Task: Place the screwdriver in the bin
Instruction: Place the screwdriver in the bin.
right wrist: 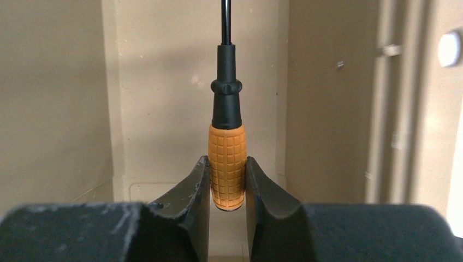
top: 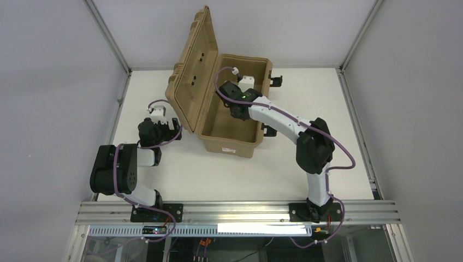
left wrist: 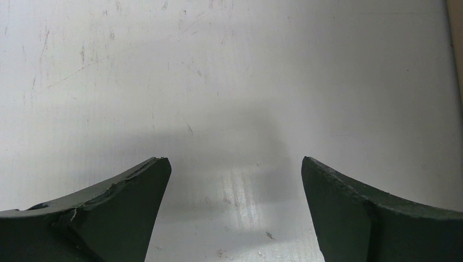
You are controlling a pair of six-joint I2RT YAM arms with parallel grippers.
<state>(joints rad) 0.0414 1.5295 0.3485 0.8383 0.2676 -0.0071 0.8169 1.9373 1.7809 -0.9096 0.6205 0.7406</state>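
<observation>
So at this point the right hand was clamped tight on the screwdriver. Its two dark fingers pressed on either side of the orange gridded handle, right down at the butt end. The rest of the tool stuck out straight ahead of the fingertips: a bit more orange, then the black collar, then the thin black shaft running off the top of the wrist view. So the screwdriver sat dead centre in the grip, pointing away from the hand.

Everything around it in that view was tan wall, so it was inside the bin. The overhead shot agreed. The right arm reached in over the right-hand rim of the bin, with the wrist down in the open cavity toward the far end. The ribbed lid stood up on the left side. I couldn't make out the screwdriver from above because the arm covered it. I also couldn't tell whether the tip was touching the bin's floor or wall, or just hanging in the air.

The left hand was doing nothing. Its fingers were spread wide apart with only scratched white desk between them. From overhead it sat low over the desk, left of the bin and just beside the raised lid.
</observation>
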